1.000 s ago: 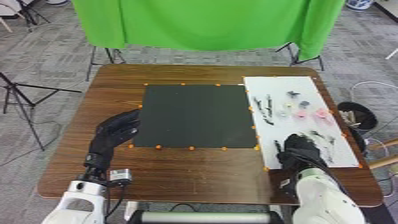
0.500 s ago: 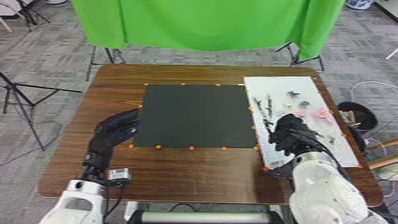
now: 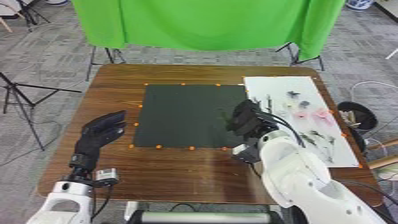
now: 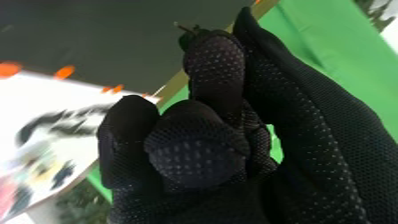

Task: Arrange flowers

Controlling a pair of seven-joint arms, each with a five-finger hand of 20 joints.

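Sprig (image 4: 187,40) of green, pinched in the curled right hand (image 3: 250,121), over the black sheet (image 3: 182,115), between middle and right edge of the desk (image 3: 178,172) — probably very light, soft, easily bruised; better to hold by stem.

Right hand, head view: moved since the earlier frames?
Yes, leftward: the right hand went from over the white sheet to the right edge of the black mat.

honestly can't make out any readable text, labels, brands, numbers or signs in either view
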